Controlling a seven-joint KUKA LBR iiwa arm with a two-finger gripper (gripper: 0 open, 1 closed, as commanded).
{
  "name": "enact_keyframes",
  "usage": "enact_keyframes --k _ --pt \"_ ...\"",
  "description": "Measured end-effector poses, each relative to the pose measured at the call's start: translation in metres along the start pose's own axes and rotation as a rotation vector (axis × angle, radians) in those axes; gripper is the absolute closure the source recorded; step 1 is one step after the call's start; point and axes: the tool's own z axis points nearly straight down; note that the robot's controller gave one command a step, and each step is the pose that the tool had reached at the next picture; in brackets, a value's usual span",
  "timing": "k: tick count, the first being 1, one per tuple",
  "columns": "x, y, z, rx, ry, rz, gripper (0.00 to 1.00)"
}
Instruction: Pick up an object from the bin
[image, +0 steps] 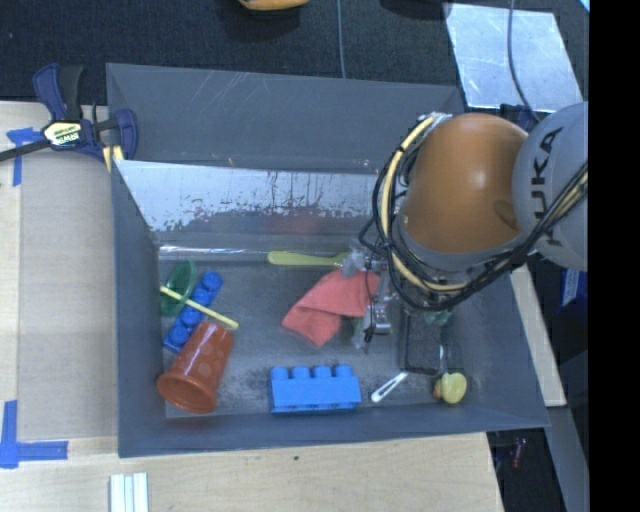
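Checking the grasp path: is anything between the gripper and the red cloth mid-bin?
Nothing visible. The gripper sits at the right edge of the red cloth; the blue block lies apart, toward the near wall.

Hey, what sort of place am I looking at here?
Most likely a robotics lab set up for bin-picking trials: a KUKA arm reaches into a grey metal bin of loose odds like a blue toy brick, an orange cup and a red cloth.

You lose the right edge of the crumpled red cloth (322, 308) behind the claw (376, 318); the small yellow lump (451, 387), near right, is too small to identify.
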Motion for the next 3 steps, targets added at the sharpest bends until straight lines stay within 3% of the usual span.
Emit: enact_keyframes --k 1,2,3 --pt "-0.014 -0.031 0.059 0.001 -0.006 -0.064 0.0" --pt "-0.031 0.005 0.118 0.001 -0.012 -0.104 0.0" --pt "-0.079 -0.028 0.123 0.007 -0.012 -0.193 1.0"
